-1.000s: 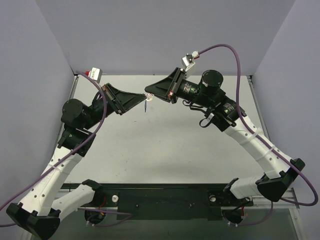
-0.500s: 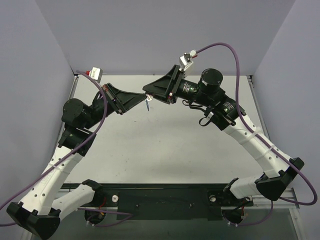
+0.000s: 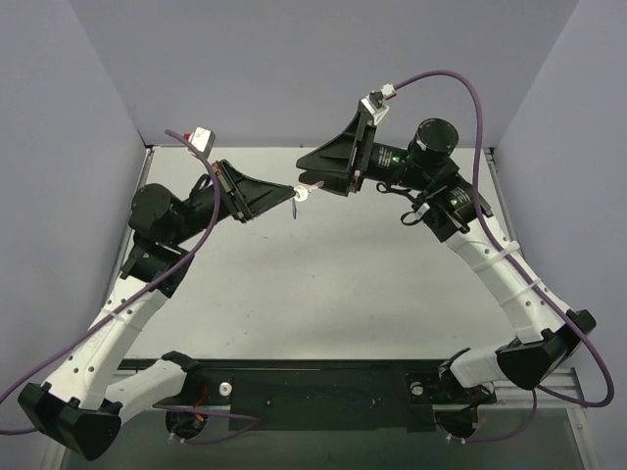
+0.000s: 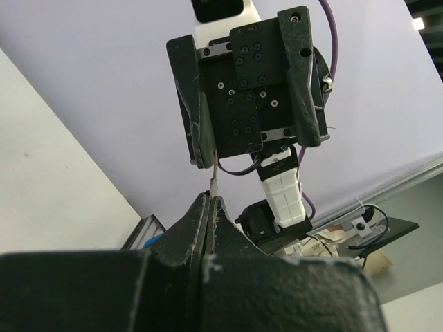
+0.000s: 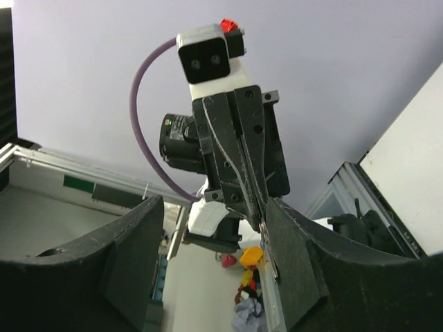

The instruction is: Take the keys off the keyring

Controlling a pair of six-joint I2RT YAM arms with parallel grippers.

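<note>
My left gripper [image 3: 295,199] is shut on the small silver key [image 3: 310,189], held in the air above the table's far middle. The key pokes out past the fingertips as a thin metal sliver [image 4: 215,181] above my left gripper [image 4: 211,198]. A bit of the keyring's blue tag [image 3: 295,208] hangs just under the left fingertips; the thin ring itself is too small to make out. My right gripper [image 3: 306,174] faces the left one and stands open around the key's end. In the right wrist view, the key [image 5: 267,242] lies against the right finger [image 5: 294,263] of my right gripper [image 5: 214,204].
White table [image 3: 323,284] with grey walls on three sides. Purple cables [image 3: 460,83] loop above both wrists. Both arm bases sit on the black rail [image 3: 323,387] at the near edge. Coloured clutter [image 5: 250,277] lies beyond the table.
My right gripper has opened, letting go of the key, and lifted back to the right. My left gripper closed fully and shifted slightly right with the key.
</note>
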